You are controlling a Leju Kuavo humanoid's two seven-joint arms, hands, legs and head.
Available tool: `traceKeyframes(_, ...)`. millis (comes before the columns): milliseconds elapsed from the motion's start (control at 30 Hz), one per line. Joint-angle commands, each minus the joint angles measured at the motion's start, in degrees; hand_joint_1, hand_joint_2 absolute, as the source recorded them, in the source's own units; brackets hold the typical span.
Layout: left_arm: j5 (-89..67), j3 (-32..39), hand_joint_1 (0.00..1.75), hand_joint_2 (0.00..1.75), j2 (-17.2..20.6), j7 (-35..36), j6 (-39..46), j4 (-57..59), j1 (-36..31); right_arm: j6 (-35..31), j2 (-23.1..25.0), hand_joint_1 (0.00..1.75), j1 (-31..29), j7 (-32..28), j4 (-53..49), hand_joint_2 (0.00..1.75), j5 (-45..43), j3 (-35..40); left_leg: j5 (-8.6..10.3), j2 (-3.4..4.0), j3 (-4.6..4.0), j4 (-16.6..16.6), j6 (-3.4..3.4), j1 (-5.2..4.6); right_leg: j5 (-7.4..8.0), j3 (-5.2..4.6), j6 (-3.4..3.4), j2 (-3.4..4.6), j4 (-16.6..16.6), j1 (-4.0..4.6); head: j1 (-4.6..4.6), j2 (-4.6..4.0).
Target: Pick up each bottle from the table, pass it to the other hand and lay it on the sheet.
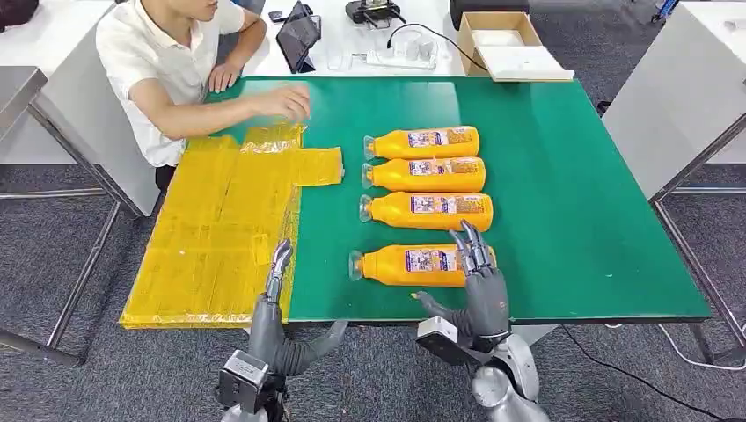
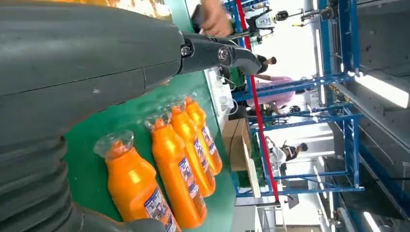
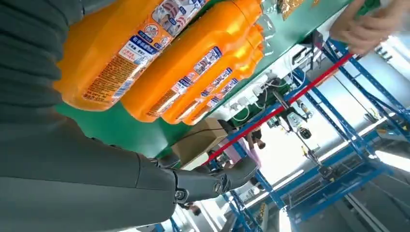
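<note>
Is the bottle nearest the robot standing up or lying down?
Lying down. The nearest bottle rests on its side on the green table, cap toward the yellow sheet.

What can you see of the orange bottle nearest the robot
The nearest bottle is glossy orange plastic with a clear cap and a printed blue, white and red label. It lies on its side on the green table, cap toward the yellow sheet, last in a row of four. The right hand reaches over its base end; contact is unclear.

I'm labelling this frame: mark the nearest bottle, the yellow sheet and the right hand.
nearest bottle (image 1: 413, 265), head view, on its orange body.
yellow sheet (image 1: 220, 237), head view, on its bare middle.
right hand (image 1: 479, 272), head view, on its middle.
</note>
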Motion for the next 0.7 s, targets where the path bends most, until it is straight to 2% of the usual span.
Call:
traceKeyframes(33, -0.1, -0.4, 0.0, 1.75, 0.5, 0.8, -0.5, 3.3, -2.2, -3.8, -2.7, 0.0, -6.1, 8.6, 12.7, 1.75, 11.9, 2.0, -0.04, 0.09, 0.2, -0.1, -0.07, 0.03, -0.02, 0.2, -0.09, 0.01, -0.1, 0.05, 0.0, -0.02)
traceKeyframes(200, -0.3, 0.1, 0.0, 1.75, 0.0, 1.3, -1.0, 3.7, -2.2, 1.8, -5.4, 0.0, -9.4, 14.5, 18.0, 1.75, 16.9, 3.6, -0.13, 0.19, 0.4, -0.1, -0.11, 0.07, -0.07, 0.39, -0.13, 0.07, -0.1, 0.09, -0.02, 0.0)
traceKeyframes(300, -0.3, 0.1, 0.0, 1.75, 0.0, 1.3, -1.0, 3.7, -2.2, 1.9, -5.4, 0.0, -9.5, 14.5, 18.0, 1.75, 16.9, 3.6, -0.03, 0.04, 0.15, 0.0, -0.05, 0.03, -0.01, 0.17, -0.05, 0.0, -0.1, 0.04, 0.0, -0.02)
traceKeyframes(433, -0.4, 0.0, 0.0, 1.75, 0.0, 1.3, -1.1, 3.8, -2.3, 2.1, -5.6, 0.0, -9.8, 15.6, 18.2, 1.75, 18.0, 4.2, -0.09, 0.09, 0.26, -0.1, -0.1, 0.04, -0.06, 0.28, -0.11, 0.01, -0.1, 0.06, 0.0, 0.0)
traceKeyframes(600, -0.5, 0.3, 0.0, 1.75, -0.1, 1.4, -1.5, 3.6, -2.5, 7.1, -7.3, 0.0, -12.3, 17.9, 19.8, 1.75, 19.8, 6.3, -0.11, 0.13, 0.27, 0.0, -0.11, 0.04, -0.06, 0.27, -0.12, 0.04, 0.0, 0.07, 0.0, 0.0)
traceKeyframes(700, -0.5, 0.3, 0.0, 1.75, -0.1, 1.4, -1.6, 3.6, -2.5, 7.5, -7.5, 0.0, -12.4, 18.0, 19.8, 1.75, 19.9, 6.5, -0.07, 0.14, 0.22, 0.0, -0.09, 0.03, -0.02, 0.22, -0.1, 0.06, -0.1, 0.06, 0.0, -0.02)
